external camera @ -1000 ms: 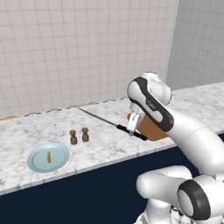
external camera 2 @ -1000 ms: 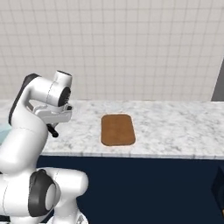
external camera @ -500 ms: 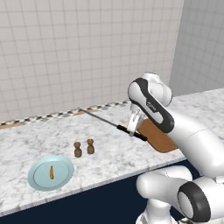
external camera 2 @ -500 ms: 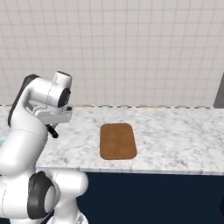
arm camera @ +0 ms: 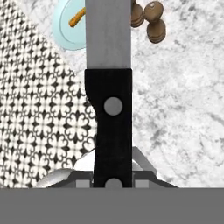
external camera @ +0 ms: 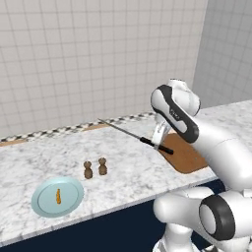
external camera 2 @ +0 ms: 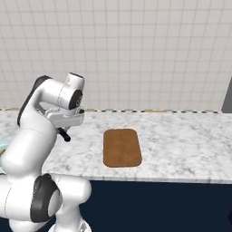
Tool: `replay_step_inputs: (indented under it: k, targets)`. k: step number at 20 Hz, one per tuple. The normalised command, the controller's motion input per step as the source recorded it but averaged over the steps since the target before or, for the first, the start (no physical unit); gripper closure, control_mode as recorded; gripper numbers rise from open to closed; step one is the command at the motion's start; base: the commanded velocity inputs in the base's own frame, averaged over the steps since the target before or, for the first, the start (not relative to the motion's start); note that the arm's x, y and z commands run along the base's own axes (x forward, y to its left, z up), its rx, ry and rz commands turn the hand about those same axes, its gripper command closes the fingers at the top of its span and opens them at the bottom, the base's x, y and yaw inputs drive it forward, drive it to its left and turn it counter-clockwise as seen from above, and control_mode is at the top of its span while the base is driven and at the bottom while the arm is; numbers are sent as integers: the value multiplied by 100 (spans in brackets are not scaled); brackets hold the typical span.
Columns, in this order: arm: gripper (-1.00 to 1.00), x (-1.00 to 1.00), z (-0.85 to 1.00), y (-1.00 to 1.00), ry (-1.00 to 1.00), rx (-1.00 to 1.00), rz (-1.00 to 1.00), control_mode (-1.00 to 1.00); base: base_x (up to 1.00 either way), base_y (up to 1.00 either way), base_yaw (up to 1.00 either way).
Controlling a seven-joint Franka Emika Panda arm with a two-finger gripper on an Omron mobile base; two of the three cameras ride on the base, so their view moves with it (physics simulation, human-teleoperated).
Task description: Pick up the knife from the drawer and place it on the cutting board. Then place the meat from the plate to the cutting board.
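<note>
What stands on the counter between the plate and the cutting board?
In the left base view, two small brown shakers stand between the plate and the cutting board, nearer the plate.

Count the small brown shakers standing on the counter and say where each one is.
2: left shaker and right shaker stand side by side on the marble counter, just beyond the plate. None seems hidden.

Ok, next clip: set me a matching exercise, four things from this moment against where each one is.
Things:
1. knife
2. meat
3. cutting board
4. two brown shakers

Places:
A. lying on the pale blue plate
B. held in the pincer above the counter
C. standing on the marble between plate and board
D. flat on the counter, nothing on it

Pairs: 1-B, 2-A, 3-D, 4-C
</note>
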Motion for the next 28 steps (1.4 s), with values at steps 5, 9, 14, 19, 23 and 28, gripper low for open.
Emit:
replay_step_inputs:
  k: [5, 9, 14, 19, 23, 28]
  targets:
    - [100, 97, -28, -100, 15, 2, -14, -100, 0, 0, 0]
    - [100, 95, -45, -100, 15, 1, -25, -100, 0, 0, 0]
    - [100, 55, -50, -100, 1, -1, -27, -100, 0, 0, 0]
    - [100, 39, -44, -80, 0, -10, -28, -100, 0, 0, 0]
    - [100, 25, -44, -29, -1, -18, -12, -100, 0, 0, 0]
    - [100, 0, -44, -3, -6, -23, -11, -100, 0, 0, 0]
